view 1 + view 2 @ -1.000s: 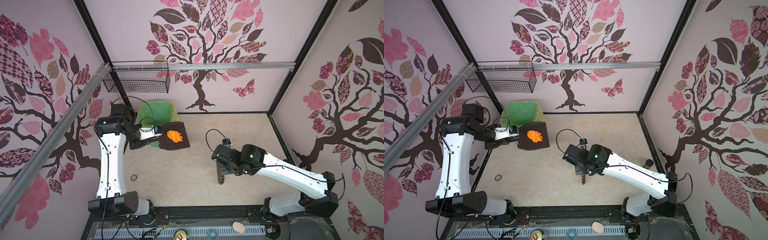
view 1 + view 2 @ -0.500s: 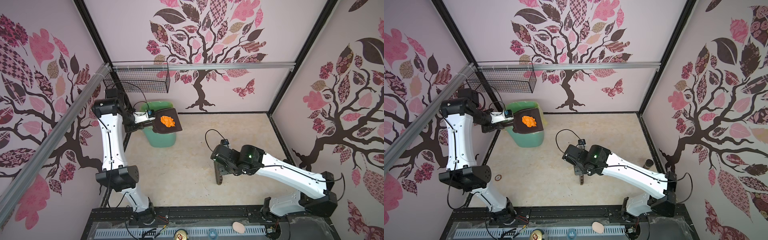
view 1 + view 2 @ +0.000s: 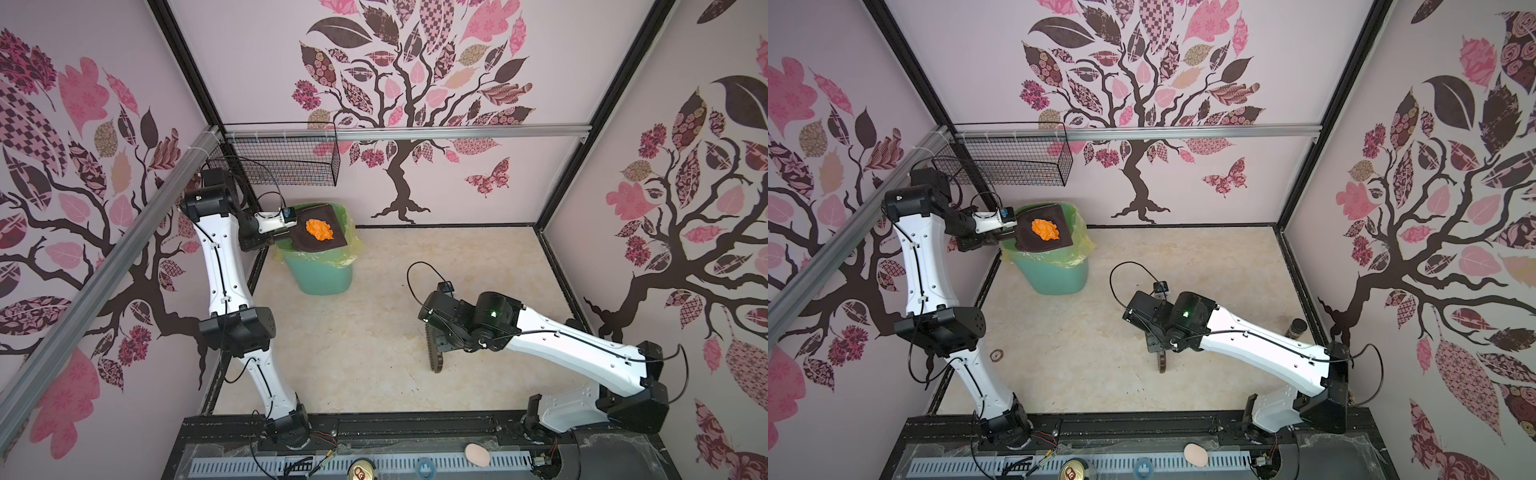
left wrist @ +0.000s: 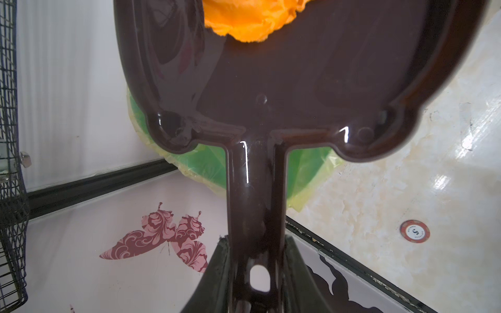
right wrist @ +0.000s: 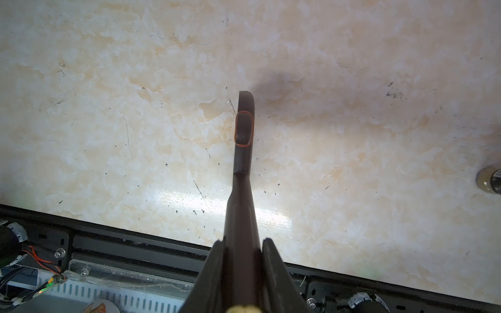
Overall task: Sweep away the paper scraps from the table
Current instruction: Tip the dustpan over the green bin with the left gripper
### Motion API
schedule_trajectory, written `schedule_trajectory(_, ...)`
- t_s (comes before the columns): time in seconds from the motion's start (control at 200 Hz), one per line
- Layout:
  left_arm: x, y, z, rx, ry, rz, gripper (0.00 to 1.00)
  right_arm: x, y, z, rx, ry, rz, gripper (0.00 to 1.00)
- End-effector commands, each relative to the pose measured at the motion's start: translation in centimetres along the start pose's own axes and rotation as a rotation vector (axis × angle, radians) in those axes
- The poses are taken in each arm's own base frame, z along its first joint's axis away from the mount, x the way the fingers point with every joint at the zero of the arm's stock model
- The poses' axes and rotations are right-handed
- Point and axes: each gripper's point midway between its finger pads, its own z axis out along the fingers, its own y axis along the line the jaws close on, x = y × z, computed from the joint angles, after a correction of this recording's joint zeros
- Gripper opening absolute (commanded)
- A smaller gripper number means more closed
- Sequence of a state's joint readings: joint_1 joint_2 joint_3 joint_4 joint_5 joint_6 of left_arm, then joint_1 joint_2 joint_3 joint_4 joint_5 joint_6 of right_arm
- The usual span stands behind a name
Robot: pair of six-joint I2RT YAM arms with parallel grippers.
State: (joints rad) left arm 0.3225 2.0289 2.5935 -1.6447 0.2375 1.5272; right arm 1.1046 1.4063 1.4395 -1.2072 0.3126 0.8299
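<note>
A heap of orange paper scraps [image 3: 319, 229] [image 3: 1044, 229] [image 4: 249, 19] lies on a dark brown dustpan [image 3: 305, 243] [image 3: 1038, 246] [image 4: 298, 81], held roughly level over the mouth of a green bin [image 3: 324, 274] [image 3: 1059, 276] at the far left corner of the table [image 3: 353, 353] [image 3: 1084, 365] [image 5: 108, 108]. The left gripper [image 3: 279, 233] [image 4: 256, 244] pinches the dustpan's handle from both sides, as the left wrist view shows, with the bin's yellow-green liner visible under the pan's rear edge. A black wire basket [image 3: 286, 160] [image 3: 1013, 162] hangs on the wall above and behind the bin.

To the right of centre and nearer the front, the right gripper [image 3: 440, 343] [image 5: 242, 244] points down with its jaws pressed onto the handle of a brown brush [image 3: 435, 353] [image 3: 1162, 361] [image 5: 244, 130]. The handle's end, with an orange-rimmed hanging hole, reaches out over the beige marbled surface. Whether the brush touches the table cannot be told.

A red-and-white poker chip [image 3: 997, 355] [image 4: 414, 231] lies flat near the table's left edge, beside the left arm's elbow in a top view. A small dark-capped jar [image 3: 1296, 328] [image 5: 489, 183] stands by the right edge, well apart from the brush.
</note>
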Motion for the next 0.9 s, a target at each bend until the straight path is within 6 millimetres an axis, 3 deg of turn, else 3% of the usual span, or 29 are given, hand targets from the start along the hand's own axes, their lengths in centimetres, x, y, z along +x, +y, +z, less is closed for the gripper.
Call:
schedule_trajectory(0.0, 0.7, -2.2, -0.4, 0.099, 0.008, -0.039, 0.00, -0.4, 0.3, 0.5, 0.011, 0.001, -0.009, 0.00)
schedule_trajectory(0.31, 3.1, 1.1, 1.1, 0.006, 0.064, -0.049, 0.00, -0.1, 0.7, 1.2, 0.014, 0.021, -0.018, 0.00)
schedule_trajectory(0.555, 4.8, 4.5, 0.6, -0.134, 0.245, 0.129, 0.00, 0.1, 0.8, 1.6, 0.014, 0.027, -0.018, 0.00)
schedule_trajectory(0.725, 4.1, 6.0, -1.0, -0.213, 0.298, 0.227, 0.00, 0.4, 1.0, 2.3, 0.006, 0.032, -0.015, 0.00)
schedule_trajectory(0.895, 1.7, 6.8, -2.5, -0.314, 0.322, 0.319, 0.00, 0.5, 1.2, 2.6, 0.007, 0.038, -0.024, 0.00)
